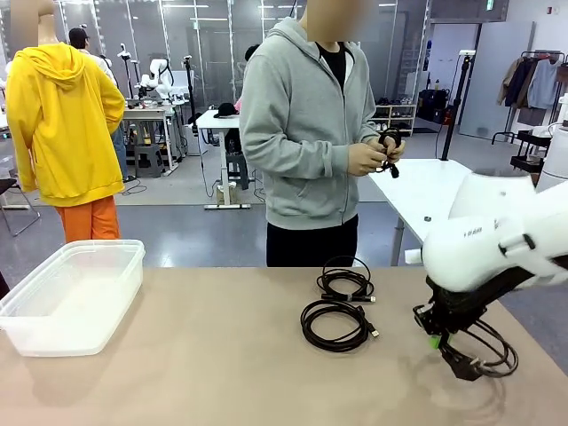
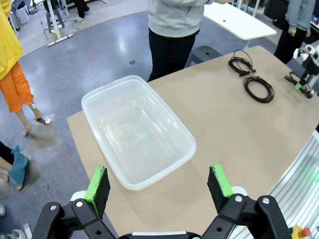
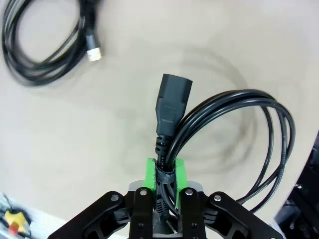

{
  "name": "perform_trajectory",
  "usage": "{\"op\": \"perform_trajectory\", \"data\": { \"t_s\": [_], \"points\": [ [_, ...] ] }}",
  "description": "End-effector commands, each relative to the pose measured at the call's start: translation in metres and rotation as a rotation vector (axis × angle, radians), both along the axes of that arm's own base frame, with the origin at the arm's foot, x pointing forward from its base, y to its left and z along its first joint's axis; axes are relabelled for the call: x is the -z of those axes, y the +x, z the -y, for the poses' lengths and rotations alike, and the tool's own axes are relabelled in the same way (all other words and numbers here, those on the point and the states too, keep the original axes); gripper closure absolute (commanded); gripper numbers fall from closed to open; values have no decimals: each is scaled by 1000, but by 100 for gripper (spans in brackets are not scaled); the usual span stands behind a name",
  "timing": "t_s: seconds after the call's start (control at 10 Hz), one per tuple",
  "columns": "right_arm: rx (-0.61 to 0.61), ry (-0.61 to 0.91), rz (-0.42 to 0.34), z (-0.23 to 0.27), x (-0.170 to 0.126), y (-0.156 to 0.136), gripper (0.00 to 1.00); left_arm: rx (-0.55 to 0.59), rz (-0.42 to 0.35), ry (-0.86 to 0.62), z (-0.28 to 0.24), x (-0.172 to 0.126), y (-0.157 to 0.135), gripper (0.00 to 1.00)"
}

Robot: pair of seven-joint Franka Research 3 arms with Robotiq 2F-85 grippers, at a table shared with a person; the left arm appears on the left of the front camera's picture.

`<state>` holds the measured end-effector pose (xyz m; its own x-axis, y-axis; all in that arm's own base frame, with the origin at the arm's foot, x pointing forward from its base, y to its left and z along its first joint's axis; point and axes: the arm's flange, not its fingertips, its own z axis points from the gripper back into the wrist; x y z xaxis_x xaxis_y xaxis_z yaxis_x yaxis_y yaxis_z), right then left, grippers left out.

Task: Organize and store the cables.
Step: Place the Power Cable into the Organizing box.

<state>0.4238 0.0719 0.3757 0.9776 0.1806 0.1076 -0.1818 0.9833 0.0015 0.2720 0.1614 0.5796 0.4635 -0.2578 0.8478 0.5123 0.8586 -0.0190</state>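
One broad tan worktop (image 1: 222, 373) carries the job, with a clear plastic bin (image 1: 80, 319) standing empty at the robot's left end, likely as the store for the cords. The left gripper (image 2: 158, 172) is held up short of that bin, jaws spread wide with nothing between them, seemingly parked clear. At the far side a person's hands (image 1: 366, 158) hold another black cable (image 1: 388, 142) bunched, probably tidying it for storage. A larger coil (image 1: 304, 324) and a smaller coil (image 1: 324, 282) lie just beside each other near the middle, awaiting pickup. Low at the right end, the right gripper (image 3: 164, 167) is clamped on a coiled power cord (image 3: 239, 94) at its strap, just below the plug (image 3: 172, 99), a hold that keeps the loops bundled for carrying.
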Motion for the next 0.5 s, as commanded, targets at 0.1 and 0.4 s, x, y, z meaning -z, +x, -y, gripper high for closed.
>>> {"op": "perform_trajectory", "data": {
  "t_s": [0.1,0.4],
  "points": [
    [-56,10,43,-11,-38,-3,97,-1,0,3,0,0,0,0],
    [-39,41,61,-37,-62,-1,97,-1,0,3,0,0,0,0]
  ]
}}
